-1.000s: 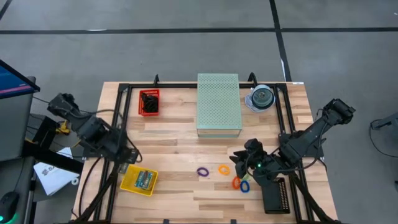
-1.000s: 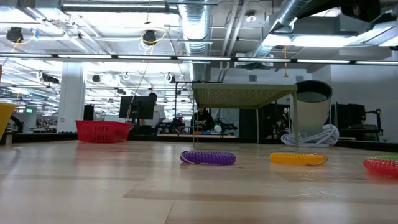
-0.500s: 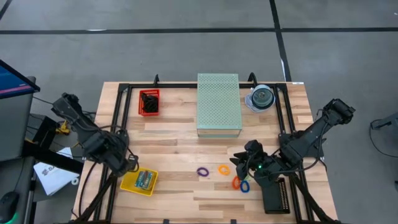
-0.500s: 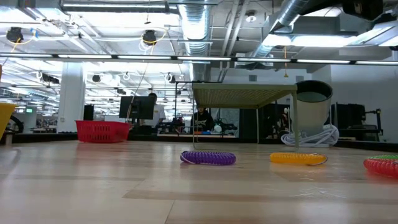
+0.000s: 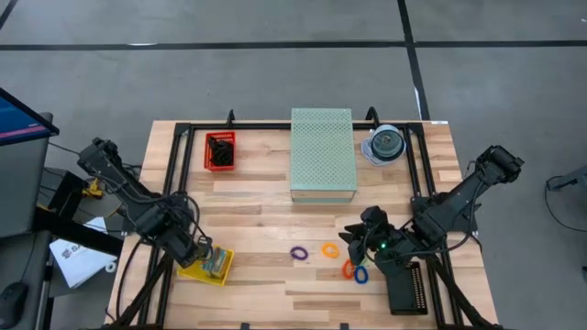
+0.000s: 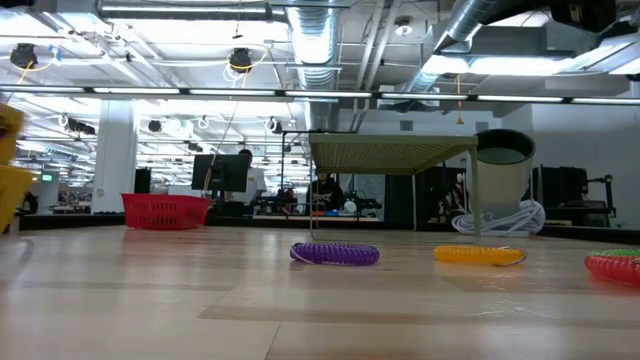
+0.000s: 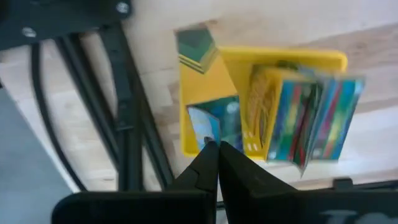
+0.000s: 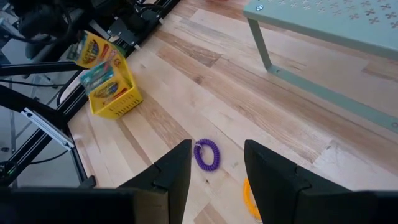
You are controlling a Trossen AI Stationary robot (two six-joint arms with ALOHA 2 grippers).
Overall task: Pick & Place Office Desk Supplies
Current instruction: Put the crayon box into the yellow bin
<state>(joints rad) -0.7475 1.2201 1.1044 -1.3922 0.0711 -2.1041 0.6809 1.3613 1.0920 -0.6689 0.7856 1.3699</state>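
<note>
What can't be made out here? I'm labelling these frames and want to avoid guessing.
- High view: contents of the red basket are too small to tell.
- Low view: the yellow bin is cut off by the picture's edge.
- Left wrist view: the colourful packet is blurred; its print is unreadable.
- High view: the loops beside the right gripper are too small for their coils to show.
</note>
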